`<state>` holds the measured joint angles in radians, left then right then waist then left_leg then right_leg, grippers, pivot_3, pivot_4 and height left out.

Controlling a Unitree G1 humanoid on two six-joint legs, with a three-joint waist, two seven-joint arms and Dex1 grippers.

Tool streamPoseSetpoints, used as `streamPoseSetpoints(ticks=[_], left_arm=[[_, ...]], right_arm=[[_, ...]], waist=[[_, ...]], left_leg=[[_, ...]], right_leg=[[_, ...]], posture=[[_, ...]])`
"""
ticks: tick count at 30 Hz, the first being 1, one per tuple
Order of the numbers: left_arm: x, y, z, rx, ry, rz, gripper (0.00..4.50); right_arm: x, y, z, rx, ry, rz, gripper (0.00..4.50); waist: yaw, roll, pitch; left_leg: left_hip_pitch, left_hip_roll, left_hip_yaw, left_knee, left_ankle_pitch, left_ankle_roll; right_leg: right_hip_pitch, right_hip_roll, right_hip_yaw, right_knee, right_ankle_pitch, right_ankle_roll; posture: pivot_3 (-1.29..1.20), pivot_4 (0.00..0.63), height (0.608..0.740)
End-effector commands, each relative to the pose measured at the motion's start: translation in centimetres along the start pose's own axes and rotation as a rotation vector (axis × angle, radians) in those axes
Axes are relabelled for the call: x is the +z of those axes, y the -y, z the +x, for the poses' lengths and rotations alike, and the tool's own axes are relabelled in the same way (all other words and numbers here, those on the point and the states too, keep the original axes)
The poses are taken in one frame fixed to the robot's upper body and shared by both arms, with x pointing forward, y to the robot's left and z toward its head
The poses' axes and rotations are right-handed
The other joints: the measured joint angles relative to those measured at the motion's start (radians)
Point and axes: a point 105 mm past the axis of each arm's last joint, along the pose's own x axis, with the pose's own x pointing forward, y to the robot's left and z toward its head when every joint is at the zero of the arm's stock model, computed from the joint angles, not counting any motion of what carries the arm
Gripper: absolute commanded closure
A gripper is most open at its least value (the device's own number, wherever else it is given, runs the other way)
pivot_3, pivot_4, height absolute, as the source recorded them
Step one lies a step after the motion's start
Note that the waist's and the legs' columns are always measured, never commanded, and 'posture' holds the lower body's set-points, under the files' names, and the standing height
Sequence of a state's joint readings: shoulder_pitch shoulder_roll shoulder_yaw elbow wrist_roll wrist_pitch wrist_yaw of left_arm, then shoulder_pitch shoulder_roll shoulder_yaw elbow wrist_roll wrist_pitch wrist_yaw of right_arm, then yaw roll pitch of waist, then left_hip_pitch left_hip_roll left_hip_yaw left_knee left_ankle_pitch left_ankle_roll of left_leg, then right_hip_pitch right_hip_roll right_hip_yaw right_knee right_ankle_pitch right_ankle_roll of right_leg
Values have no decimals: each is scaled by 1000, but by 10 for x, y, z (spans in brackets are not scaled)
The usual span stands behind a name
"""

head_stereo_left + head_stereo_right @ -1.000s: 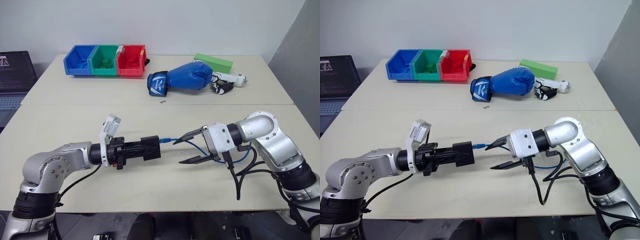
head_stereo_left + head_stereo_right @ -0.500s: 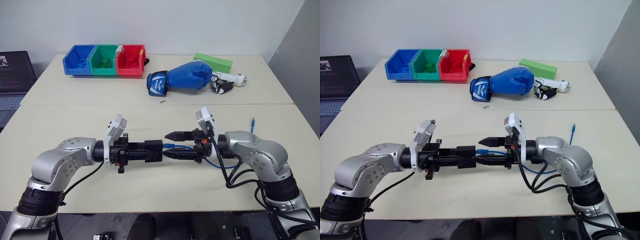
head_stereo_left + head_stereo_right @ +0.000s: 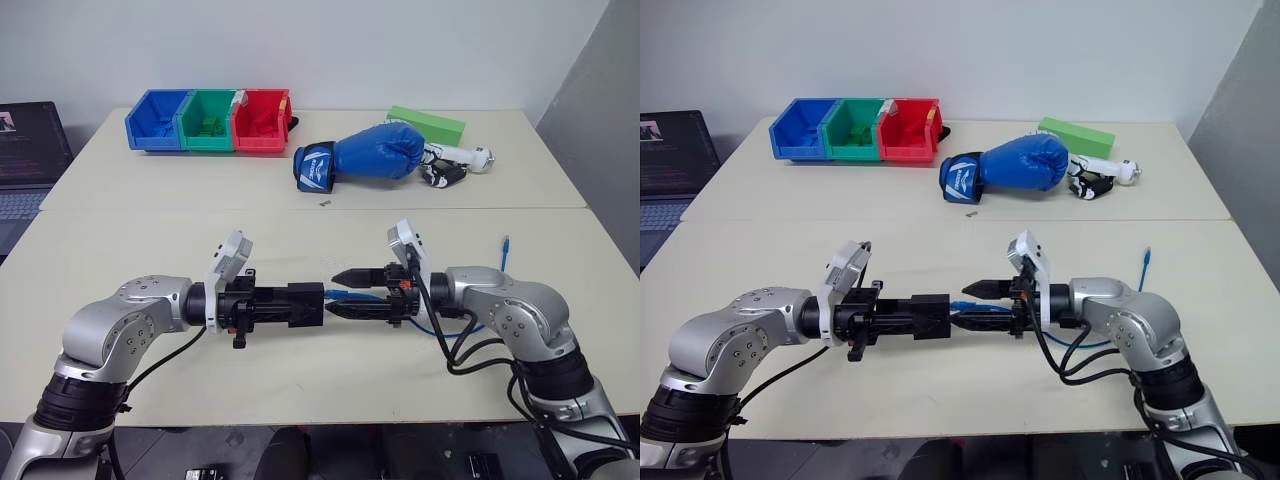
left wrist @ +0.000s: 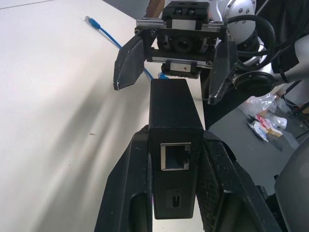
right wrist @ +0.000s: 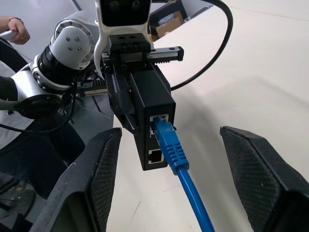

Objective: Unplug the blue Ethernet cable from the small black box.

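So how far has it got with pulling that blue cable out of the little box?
Done: the left fingers grip the small black box. In hand: the right gripper is open, a finger on either side of the blue Ethernet cable. Left: the plug is in its port, not yet grasped or pulled.

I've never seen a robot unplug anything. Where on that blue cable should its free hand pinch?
Probably the ribbed blue boot on the blue Ethernet cable, right behind the plug seated in the small black box. The right gripper should come straight along the cord, one finger either side.
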<state>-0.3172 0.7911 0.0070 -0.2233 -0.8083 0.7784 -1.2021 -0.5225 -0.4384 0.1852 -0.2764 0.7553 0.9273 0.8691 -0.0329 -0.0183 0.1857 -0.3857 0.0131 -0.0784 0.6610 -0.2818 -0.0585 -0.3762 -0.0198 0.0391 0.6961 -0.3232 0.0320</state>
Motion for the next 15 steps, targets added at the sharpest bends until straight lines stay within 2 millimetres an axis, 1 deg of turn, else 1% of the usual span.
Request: streamPoseSetpoints(ticks=[1,5,7,8,9,15], left_arm=[[5,2,-5,11,8,38,3718],[4,2,-5,12,7,38,3718],[4,2,-4,13,8,37,3718],[3,2,-4,14,9,38,3718],[3,1,-4,15,10,37,3718],[3,0,-2,19,19,33,3718]], right_arm=[[7,-5,0,24,3,-35,1045],[8,-7,1,28,0,-38,1045],[8,-8,2,31,-2,-40,1410],[8,-8,3,32,-3,-41,1520],[7,-9,3,30,-7,-44,1800],[5,-9,5,23,-27,-63,3086]], waist=[[0,0,0],[0,0,0],[0,0,0],[0,0,0],[0,0,0],[0,0,0]], left_leg=[[0,0,0,0,0,0],[0,0,0,0,0,0],[0,0,0,0,0,0],[0,0,0,0,0,0],[0,0,0,0,0,0],[0,0,0,0,0,0]], right_leg=[[0,0,0,0,0,0],[0,0,0,0,0,0],[0,0,0,0,0,0],[0,0,0,0,0,0],[0,0,0,0,0,0],[0,0,0,0,0,0]], posture=[[0,150,740],[0,150,740],[0,150,740],[0,150,740],[0,150,740],[0,150,740]])
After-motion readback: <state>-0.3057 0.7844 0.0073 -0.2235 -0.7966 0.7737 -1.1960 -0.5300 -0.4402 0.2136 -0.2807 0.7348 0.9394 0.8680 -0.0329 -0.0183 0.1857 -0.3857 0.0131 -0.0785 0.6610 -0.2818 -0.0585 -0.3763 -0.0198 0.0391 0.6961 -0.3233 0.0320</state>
